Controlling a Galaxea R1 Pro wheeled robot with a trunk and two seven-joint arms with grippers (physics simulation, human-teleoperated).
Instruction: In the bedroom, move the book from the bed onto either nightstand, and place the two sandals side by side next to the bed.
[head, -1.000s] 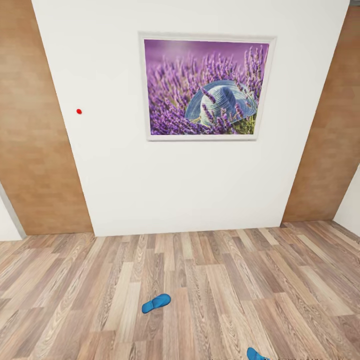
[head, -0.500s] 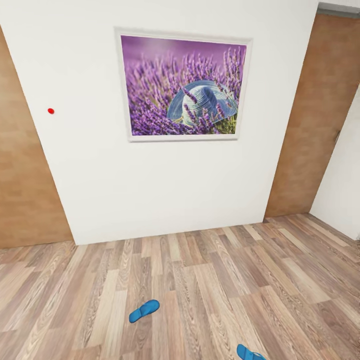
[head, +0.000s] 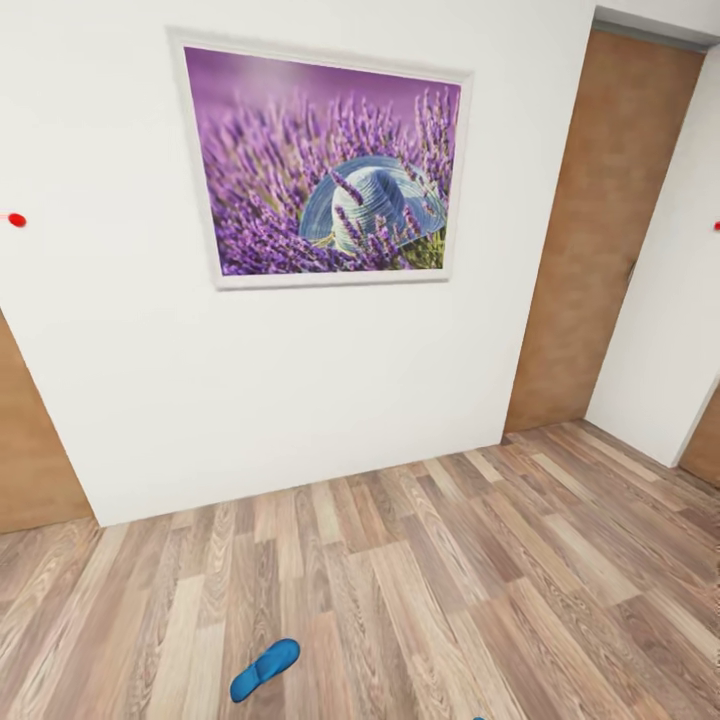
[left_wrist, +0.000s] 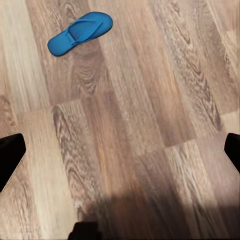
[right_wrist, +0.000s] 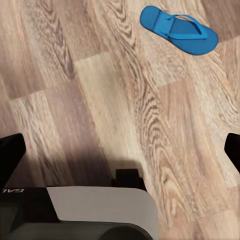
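Task status: judged at an early stage, with no step visibly done. One bright blue flat flip-flop sandal (head: 265, 669) lies on the grey-brown wood-plank floor (head: 420, 590) at the lower left of the head frame, below the white wall (head: 300, 400) bearing the framed lavender picture (head: 320, 165). The left hand (left_wrist: 120, 150) shows dark fingertips (left_wrist: 10, 157) at the frame edges, spread wide and holding nothing; the right hand (right_wrist: 120, 150) likewise. Each wrist frame shows a sandal near its upper edge; whether it is the same one cannot be told. A blue sliver at the head frame's bottom edge is cut off.
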